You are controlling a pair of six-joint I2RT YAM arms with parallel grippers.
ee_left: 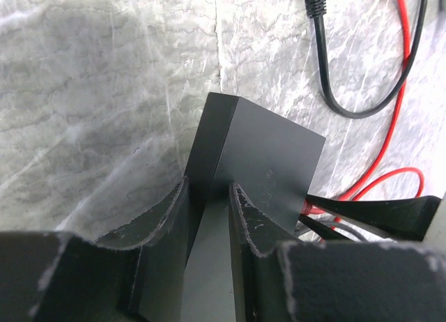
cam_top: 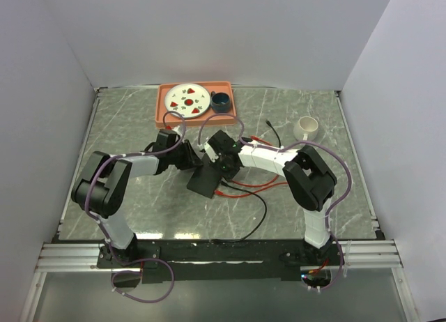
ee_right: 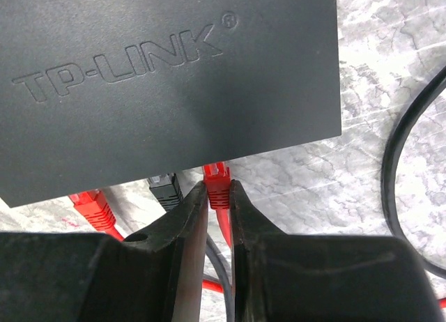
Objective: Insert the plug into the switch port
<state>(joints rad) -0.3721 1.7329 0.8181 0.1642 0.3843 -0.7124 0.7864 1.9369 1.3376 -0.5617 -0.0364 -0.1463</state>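
Near edge: a loose black cable (cam_top: 259, 209) loops over the surface (cam_top: 174, 214), right of centre, with red leads (cam_top: 244, 192) crossing it. Neither obstructs the work.

Mid-surface: the switch (cam_top: 206, 180) is held tilted, port edge down, about central, and both hands meet at it. The left hand (ee_left: 209, 209) is clenched on one end of the switch and looks to be bracing it. The right hand (ee_right: 217, 198) grasps the plug (ee_right: 217, 174) just behind its head. The plug's tip is at the switch's port edge. I cannot tell whether it is seated or only at the mouth, because the lid overhangs the port. A black plug (ee_right: 164, 189) sits just beside it at the same edge, and a second red plug (ee_right: 94, 207) sits further along.

Judgement: this is the final push.
- Hold the plug square to the port edge and drive it straight in, without twisting.
- The grip close to the head is good, as little cable is free to buckle.
- The left hand should take the reaction force so the slab does not slide toward the far edge.
- Risk: the right fingers (ee_right: 185, 221) have little clearance from the black plug and could foul it.
- Latch orientation is not visible.

Far edge: a tray (cam_top: 162, 102) carries a plate (cam_top: 188, 99) and a blue cup (cam_top: 221, 101). A white cup (cam_top: 306, 128) sits toward the far right corner. All are well apart from the switch.
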